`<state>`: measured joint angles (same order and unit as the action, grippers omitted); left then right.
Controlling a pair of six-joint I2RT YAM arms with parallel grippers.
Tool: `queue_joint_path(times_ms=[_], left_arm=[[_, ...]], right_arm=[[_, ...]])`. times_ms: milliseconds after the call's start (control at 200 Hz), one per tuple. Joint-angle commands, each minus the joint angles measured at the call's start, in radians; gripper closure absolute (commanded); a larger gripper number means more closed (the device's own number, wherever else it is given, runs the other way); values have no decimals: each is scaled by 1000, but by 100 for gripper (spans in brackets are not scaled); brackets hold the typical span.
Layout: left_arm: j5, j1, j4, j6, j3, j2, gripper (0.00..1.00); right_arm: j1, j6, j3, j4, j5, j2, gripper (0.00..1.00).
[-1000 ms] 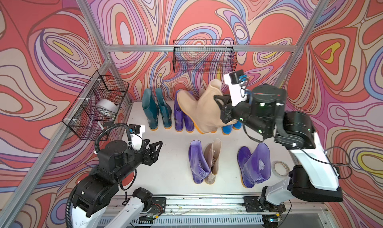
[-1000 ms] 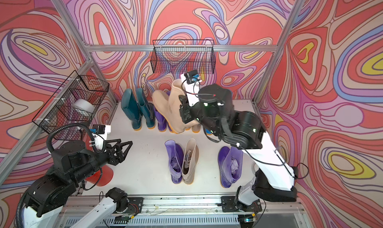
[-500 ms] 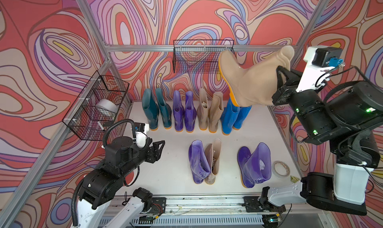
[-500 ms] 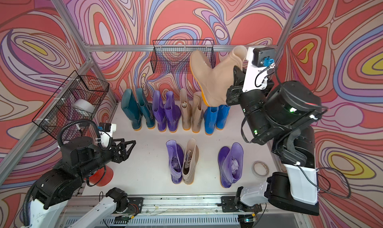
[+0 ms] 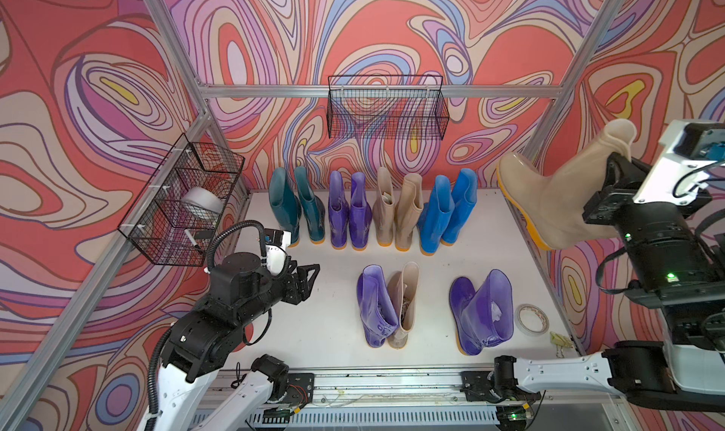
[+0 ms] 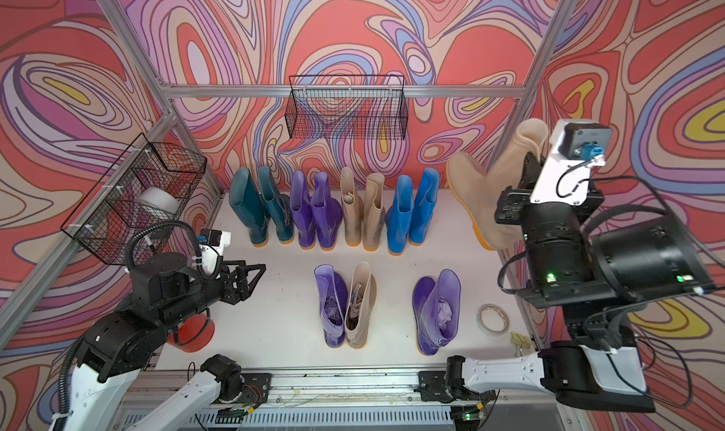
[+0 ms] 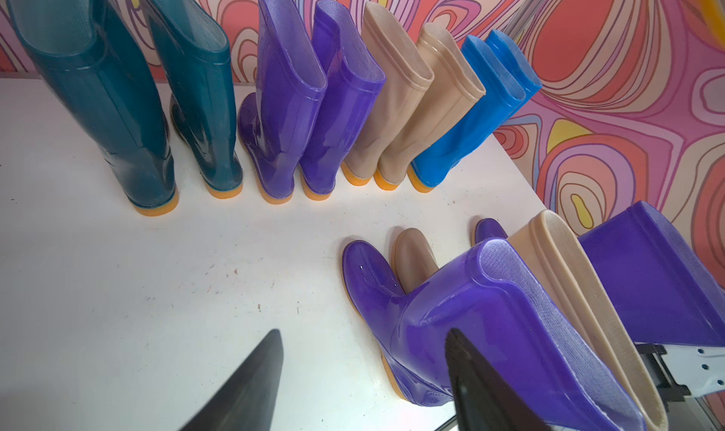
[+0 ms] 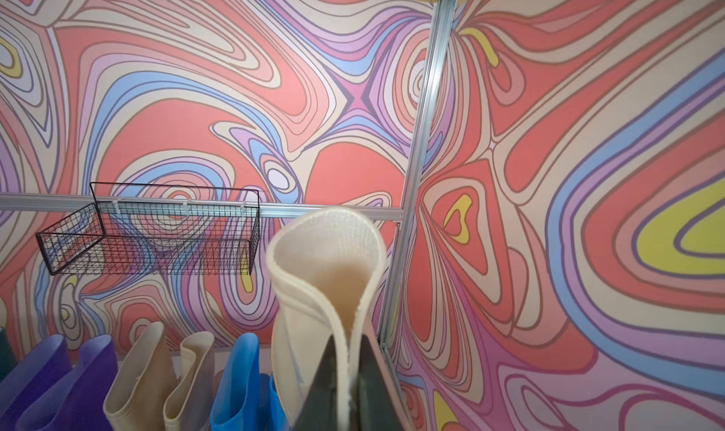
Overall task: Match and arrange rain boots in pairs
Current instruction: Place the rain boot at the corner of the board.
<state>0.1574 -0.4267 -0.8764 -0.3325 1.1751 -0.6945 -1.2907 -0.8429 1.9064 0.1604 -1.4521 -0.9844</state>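
At 6 o'clock, by the front rail: a front purple boot (image 5: pixel 374 311) and a lone beige boot (image 5: pixel 404 303) stand touching on the desk (image 5: pixel 333 331). One more purple boot stands at 5 o'clock, with a tape ring (image 5: pixel 531 319) near it.
Left claw (image 5: pixel 308 282): at 8 o'clock, low over the desk, fingers apart, holding nothing.
Right claw (image 8: pixel 349 384): at 3 o'clock, clamped on the soft top edge of the held beige boot (image 5: pixel 549 201).
Where the held beige boot is: high in the air, tipped, touching no other boot.
Back row at 12 o'clock: teal pair (image 5: pixel 296 205), purple pair (image 5: pixel 349 213), beige pair (image 5: pixel 396 213) and blue pair (image 5: pixel 445 209), all standing by the wall.
Job now, I think: bring the held beige boot to the lone beige boot.
How to do it well: go slowly, because it hangs by a thin edge and may swing. Turn the sole down. Keep clear of the purple boots. Let go only when the sole sits flat.
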Motion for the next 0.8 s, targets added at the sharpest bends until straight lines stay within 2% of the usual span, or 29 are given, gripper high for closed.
queue_joint_path(times_ms=[0,70,115,150,205,210,220,260,285,361,471,581,686,796], left_arm=[[41,-6,47,-17,-11,-18,33],[56,-5,58,-22,-14,-24,33],[60,-6,64,-23,-15,-27,33],[62,-5,70,-25,-18,-29,33],[68,-4,79,-26,-21,-35,33],[69,-5,81,-26,-21,-36,33],[70,-5,82,-26,-22,-38,33],[76,-7,90,-28,-25,-43,33],[78,-5,95,-29,-27,-47,33],[85,-5,105,-33,-29,-57,33],[93,-6,122,-37,-37,-63,33],[94,-6,137,-36,-37,-78,33],[100,-5,155,-38,-38,-96,34],[120,-5,175,-45,-47,-102,34]], right_arm=[[-45,-65,-65,-185,-39,77,100],[-78,-44,-95,-176,-67,128,100],[-101,22,-84,-72,-95,154,100],[-121,136,-46,67,-117,166,100],[-172,356,50,384,-185,164,100],[-186,410,74,447,-204,161,100],[-194,436,87,462,-209,159,100],[-240,639,182,739,-241,146,100],[-258,709,195,788,-240,156,100],[-298,622,122,651,-240,217,100],[-306,727,168,782,-243,227,100],[-305,570,120,613,-243,220,100],[-281,582,222,663,-243,123,100],[-192,704,422,850,-242,-4,100]])
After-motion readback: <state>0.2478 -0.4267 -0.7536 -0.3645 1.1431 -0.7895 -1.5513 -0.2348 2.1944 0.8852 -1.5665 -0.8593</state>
